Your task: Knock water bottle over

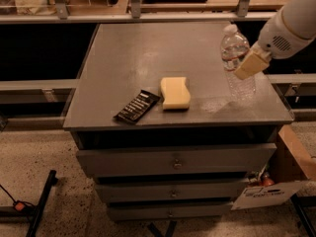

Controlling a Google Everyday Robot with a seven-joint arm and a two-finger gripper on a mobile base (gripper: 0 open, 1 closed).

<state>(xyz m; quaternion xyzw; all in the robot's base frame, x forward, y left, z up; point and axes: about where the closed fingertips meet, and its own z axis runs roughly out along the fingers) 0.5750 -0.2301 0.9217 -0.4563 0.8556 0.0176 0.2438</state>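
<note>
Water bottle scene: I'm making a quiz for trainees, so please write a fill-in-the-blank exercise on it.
1. The hand is against the water bottle, which is ____, not upright.
2. Between the black packet and the water bottle lies a yellow ____.
3. Under its top, the cabinet shows ____ drawers.
Missing words: tilted; sponge; three.

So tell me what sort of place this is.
Probably a lab or workshop test area: a grey drawer cabinet serves as the table, the floor is speckled and hard, and a cardboard box sits beside it. The gripper is against the water bottle near the cabinet's right edge.
</note>
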